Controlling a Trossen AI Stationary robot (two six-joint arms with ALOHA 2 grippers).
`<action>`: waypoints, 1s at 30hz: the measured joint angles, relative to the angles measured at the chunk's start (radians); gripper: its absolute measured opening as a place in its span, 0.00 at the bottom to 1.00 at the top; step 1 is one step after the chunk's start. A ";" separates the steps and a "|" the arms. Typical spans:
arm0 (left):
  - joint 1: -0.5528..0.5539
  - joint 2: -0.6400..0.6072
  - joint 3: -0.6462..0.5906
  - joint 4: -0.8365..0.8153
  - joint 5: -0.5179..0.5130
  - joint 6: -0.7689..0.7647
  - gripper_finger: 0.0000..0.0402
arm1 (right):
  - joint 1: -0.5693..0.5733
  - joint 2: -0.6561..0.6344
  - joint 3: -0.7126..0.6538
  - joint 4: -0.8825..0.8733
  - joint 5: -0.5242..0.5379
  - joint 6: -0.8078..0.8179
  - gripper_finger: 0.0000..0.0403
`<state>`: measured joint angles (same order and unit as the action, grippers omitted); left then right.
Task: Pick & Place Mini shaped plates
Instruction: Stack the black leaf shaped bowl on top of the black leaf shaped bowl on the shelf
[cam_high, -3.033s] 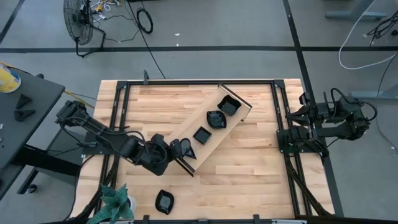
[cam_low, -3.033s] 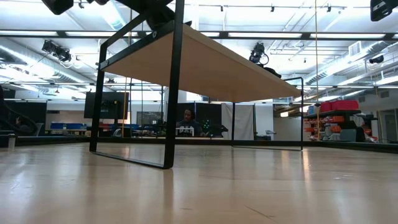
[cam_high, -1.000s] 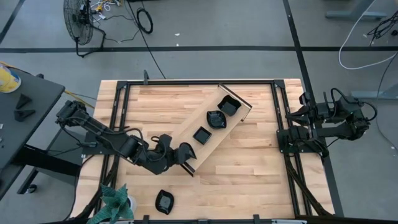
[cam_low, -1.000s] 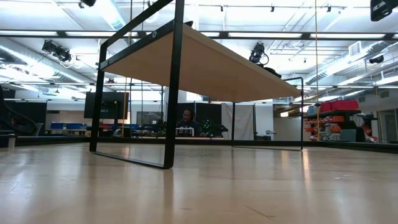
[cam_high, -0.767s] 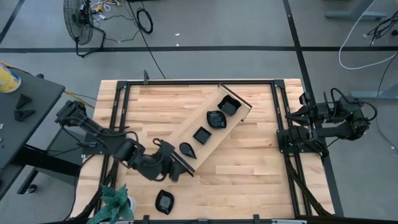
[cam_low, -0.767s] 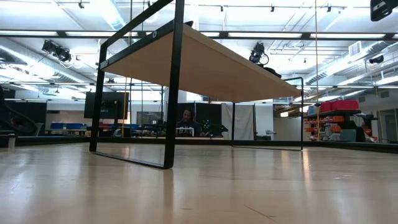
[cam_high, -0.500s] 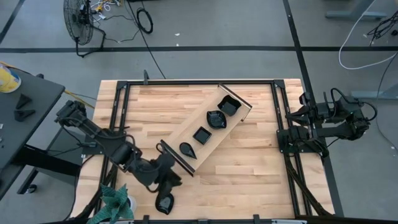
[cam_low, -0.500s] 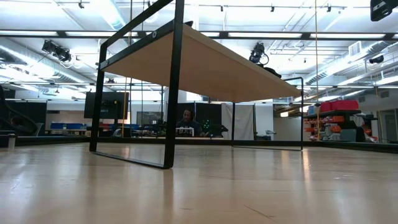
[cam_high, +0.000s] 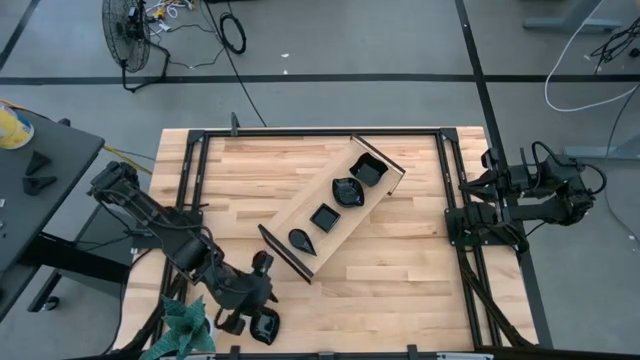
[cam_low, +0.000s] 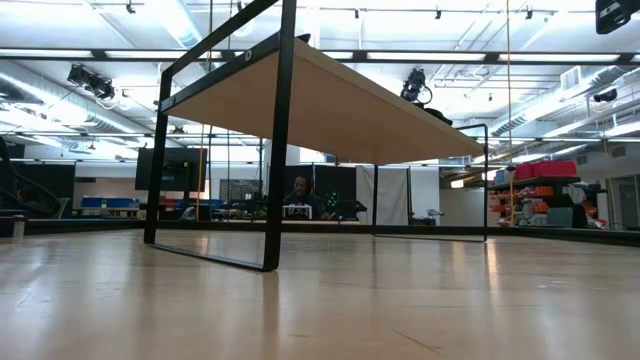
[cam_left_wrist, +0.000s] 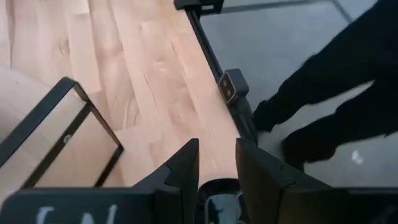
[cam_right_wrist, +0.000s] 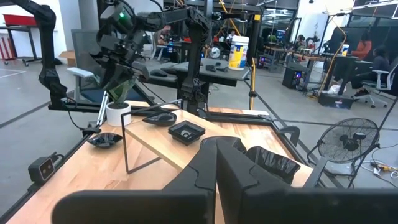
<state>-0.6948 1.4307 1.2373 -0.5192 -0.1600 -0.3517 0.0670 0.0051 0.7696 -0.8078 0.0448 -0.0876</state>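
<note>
Four glossy black mini shaped plates lie in a row in the long light-wood tray (cam_high: 312, 228), which sits slantwise mid-table: one at the far-right end (cam_high: 367, 171), a wavy one (cam_high: 347, 190), a square one (cam_high: 324, 216) and a teardrop one (cam_high: 300, 240). A fifth plate (cam_high: 265, 325) rests flat by the table's near edge. My left gripper (cam_high: 260, 308) hangs open well above this plate, slanting down; a bit of glossy black (cam_left_wrist: 217, 191) shows between its fingers. My right gripper (cam_right_wrist: 216, 163) is shut and parked level at the table's right edge.
A small potted plant (cam_high: 185, 325) stands at the near left corner, close to my left arm. The tray's black end frame (cam_left_wrist: 62, 130) rises beside the left gripper. Black rails (cam_high: 455, 215) run along the table's sides. Bare wood lies right of the lone plate.
My left gripper has swung away from the tray's near-left end toward the table's near edge, rolling its wrist, and now hangs over the lone plate. The teardrop plate stays where it lay in the tray.
</note>
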 joint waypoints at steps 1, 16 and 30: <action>-0.004 0.000 0.000 -0.004 0.000 0.025 0.28 | 0.000 0.000 0.000 0.000 0.000 0.000 0.03; -0.004 0.049 0.000 -0.129 -0.019 0.133 0.28 | 0.000 0.000 0.000 0.000 0.000 0.000 0.03; -0.006 0.200 0.000 -0.128 0.034 0.139 0.34 | 0.000 0.000 0.000 0.000 0.000 0.000 0.03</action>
<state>-0.7009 1.6310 1.2369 -0.6476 -0.1257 -0.2125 0.0671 0.0053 0.7694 -0.8080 0.0448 -0.0877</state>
